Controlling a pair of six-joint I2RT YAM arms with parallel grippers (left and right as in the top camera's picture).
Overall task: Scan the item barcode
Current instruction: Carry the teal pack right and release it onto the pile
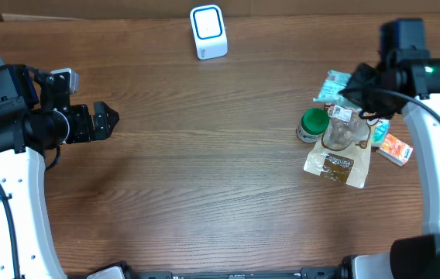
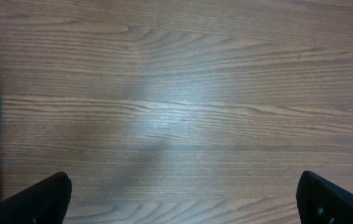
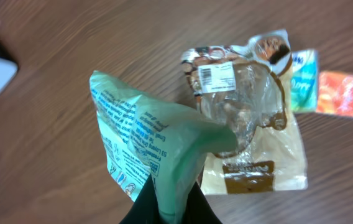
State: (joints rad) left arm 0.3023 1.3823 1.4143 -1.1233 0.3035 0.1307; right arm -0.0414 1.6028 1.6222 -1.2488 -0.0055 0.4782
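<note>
Well — green packet (image 3: 145, 130) — small print illegible.

Print on the green packet (image 3: 133, 130) and barcode label (image 3: 217, 78) is unreadable.

Bare wooden worktop (image 1: 204, 170) stretches wide across the centre, open to a pass from either side. The left claw (image 1: 110, 120) hovers at its left end, fingers spread far apart, with only bare wood beneath. A white scanner (image 1: 208, 31) stands alone at the far edge, well apart from everything else. The right side is crowded: a green-lidded tub (image 1: 311, 124) sits just beside a beige pouch (image 1: 336, 167) with a clear window, and an orange packet (image 1: 396, 149) lies near them. The right claw (image 3: 167, 208), pinching a mint-green packet (image 3: 145, 143), hangs above this cluster.
</note>
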